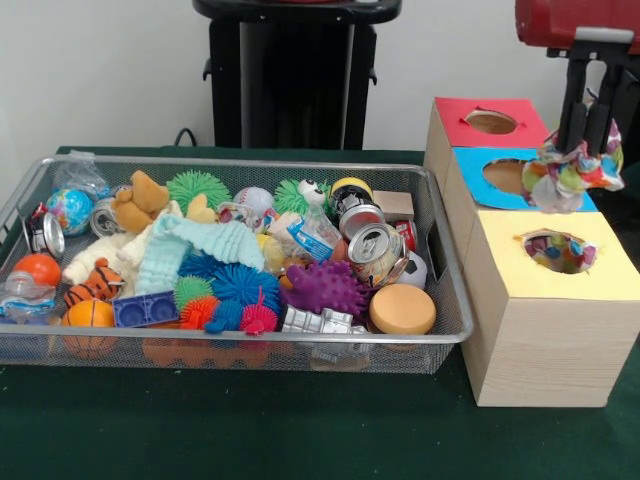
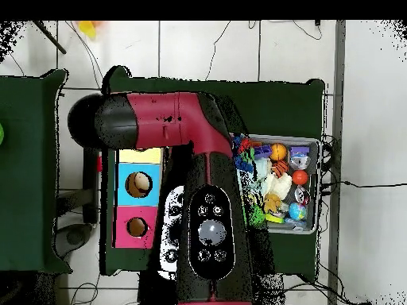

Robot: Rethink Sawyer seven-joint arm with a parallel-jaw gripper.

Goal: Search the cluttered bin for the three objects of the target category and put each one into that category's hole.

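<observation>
My gripper [image 1: 590, 140] hangs at the far right of the front view, shut on a crumpled colourful wrapper [image 1: 565, 178]. The wrapper dangles over the right part of the blue-topped box [image 1: 475, 165], beside its hole [image 1: 505, 177] and just behind the yellow-topped box [image 1: 590, 285]. A second crumpled colourful wrapper [image 1: 558, 250] sits inside the yellow box's hole. The red-topped box [image 1: 455, 118] stands behind them with tan wood showing in its hole. In the overhead view my arm [image 2: 203, 198] hides the gripper.
The wire-mesh bin [image 1: 250, 338] left of the boxes holds crushed cans [image 1: 375, 250], a purple spiky ball [image 1: 325, 287], a teddy bear [image 1: 140, 200], a teal cloth [image 1: 195, 245], balls and more wrappers. From above, the bin [image 2: 319, 187] lies right of my arm.
</observation>
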